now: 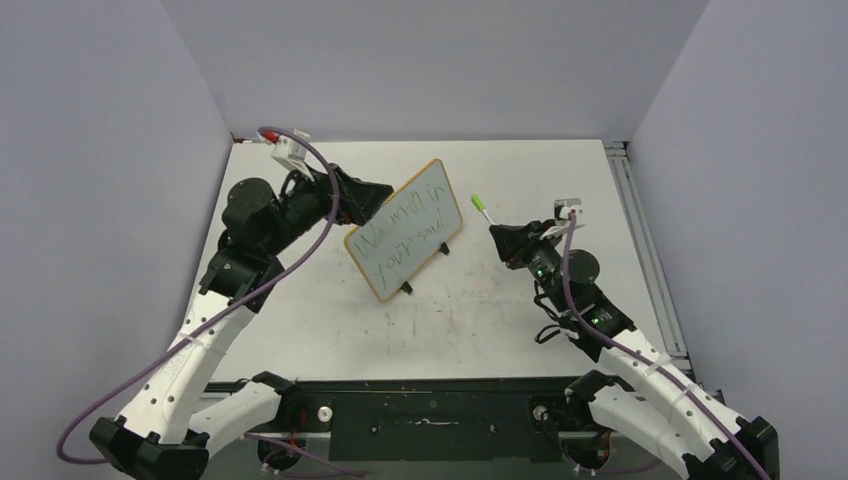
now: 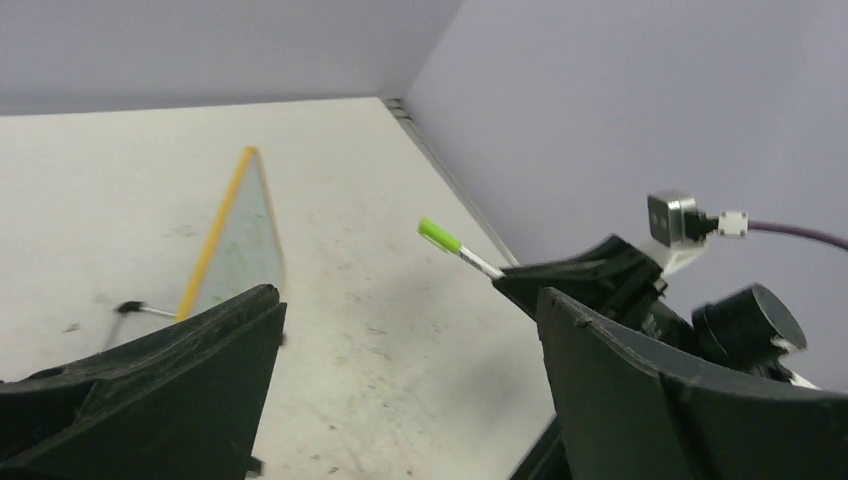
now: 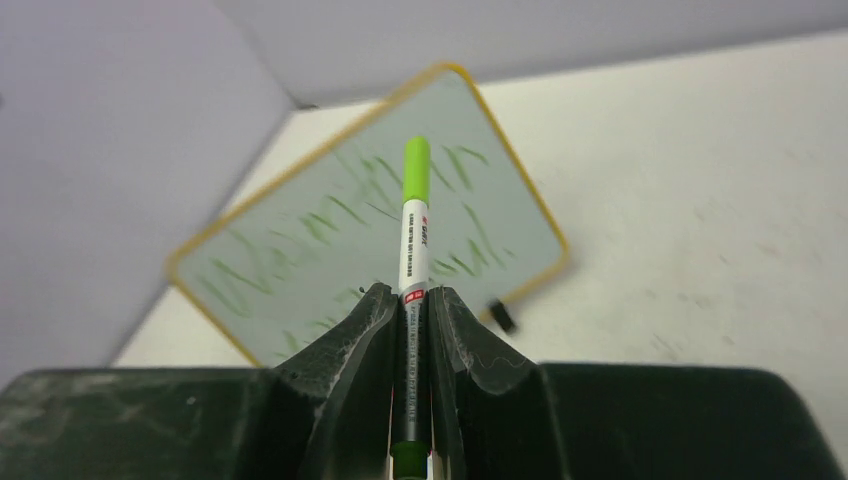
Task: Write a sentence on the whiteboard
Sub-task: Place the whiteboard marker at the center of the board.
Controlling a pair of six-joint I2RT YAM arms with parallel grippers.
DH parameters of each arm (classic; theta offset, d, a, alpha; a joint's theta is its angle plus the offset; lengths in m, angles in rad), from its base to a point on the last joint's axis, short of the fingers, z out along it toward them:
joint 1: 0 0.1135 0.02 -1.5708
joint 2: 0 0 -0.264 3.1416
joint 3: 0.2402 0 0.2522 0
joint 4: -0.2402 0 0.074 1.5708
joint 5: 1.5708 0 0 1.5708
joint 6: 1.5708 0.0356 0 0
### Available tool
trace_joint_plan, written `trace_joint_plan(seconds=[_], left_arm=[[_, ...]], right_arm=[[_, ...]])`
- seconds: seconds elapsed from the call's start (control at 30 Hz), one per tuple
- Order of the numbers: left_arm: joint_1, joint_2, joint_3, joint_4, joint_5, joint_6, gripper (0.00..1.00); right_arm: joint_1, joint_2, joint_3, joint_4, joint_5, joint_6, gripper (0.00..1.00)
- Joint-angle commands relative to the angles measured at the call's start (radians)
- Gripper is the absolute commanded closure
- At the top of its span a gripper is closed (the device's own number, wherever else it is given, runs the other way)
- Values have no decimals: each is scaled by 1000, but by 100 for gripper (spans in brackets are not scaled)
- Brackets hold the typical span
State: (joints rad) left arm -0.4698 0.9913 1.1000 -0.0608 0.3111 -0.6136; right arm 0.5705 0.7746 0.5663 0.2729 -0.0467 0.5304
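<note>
One whiteboard (image 1: pixel 405 232) stands angled on its little feet mid-table (image 1: pixel 520 330), with the sentence (image 1: pixel 398 238) in two green lines. Two grippers here: the left gripper (image 2: pixel 405 298) is spread wide with nothing in it, just beside the board's edge. The right gripper (image 3: pixel 412 300) is clamped tight on the one green-capped marker (image 3: pixel 414 220), which points at the board without touching it.

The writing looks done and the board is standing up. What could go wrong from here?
The left claw is open close beside the whiteboard, which seems to stand only on its small black feet. A nudge from that arm might topple it.

The right claw grips a green marker that points at the board. If it drifted forward, it could smear the sentence or knock the board over.
</note>
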Motion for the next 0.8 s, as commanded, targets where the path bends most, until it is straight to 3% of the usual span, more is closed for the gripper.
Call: trace_joint_plan(seconds=[0.0, 0.23, 0.57, 0.77], left_arm=[[184, 24, 74, -218, 17, 140, 4], [555, 34, -12, -249, 37, 195, 4], [568, -96, -218, -211, -302, 365, 4], [561, -97, -215, -208, -288, 380, 4]], right_arm=[[4, 86, -38, -182, 266, -51, 94], [-4, 253, -103, -99, 318, -9, 95], [-21, 476, -132, 12, 337, 26, 93], [-28, 534, -135, 23, 335, 72, 70]])
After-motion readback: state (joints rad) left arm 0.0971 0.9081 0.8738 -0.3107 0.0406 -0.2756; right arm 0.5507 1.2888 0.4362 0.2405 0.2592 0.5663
